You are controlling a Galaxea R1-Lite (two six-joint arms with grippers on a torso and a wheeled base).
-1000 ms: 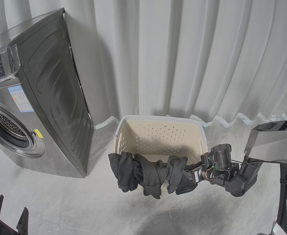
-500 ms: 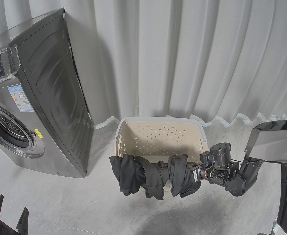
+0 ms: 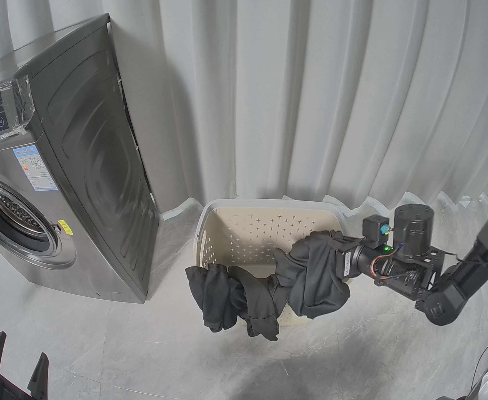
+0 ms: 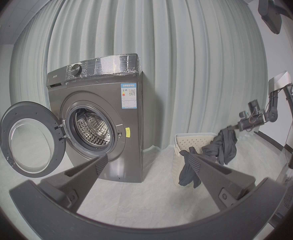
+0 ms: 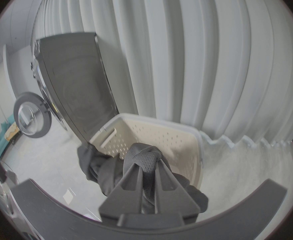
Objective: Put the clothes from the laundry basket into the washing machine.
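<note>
One basket [image 3: 266, 202] has dark garments [image 3: 310, 273] draped over its front rim; the right gripper [image 5: 149, 170] pinches the raised end of one; the left gripper [image 4: 145, 159] is spread wide; one washer [image 3: 88, 156] stands with its door open.

Charcoal-black clothes [image 3: 313, 276]. Cream laundry basket [image 3: 266, 231], dotted with small star-shaped perforations, paler rim. Gunmetal-grey washing machine [image 3: 94, 151]; blue-and-white label [image 3: 35, 168], yellow sticker [image 3: 65, 227]. White curtain [image 3: 310, 84]. Pale grey marbled floor [image 3: 144, 351].

Right gripper [image 5: 148, 168] pinches a dark garment [image 3: 317, 276], arm outstretched; left gripper [image 4: 147, 158] sits low, jaws spread.
</note>
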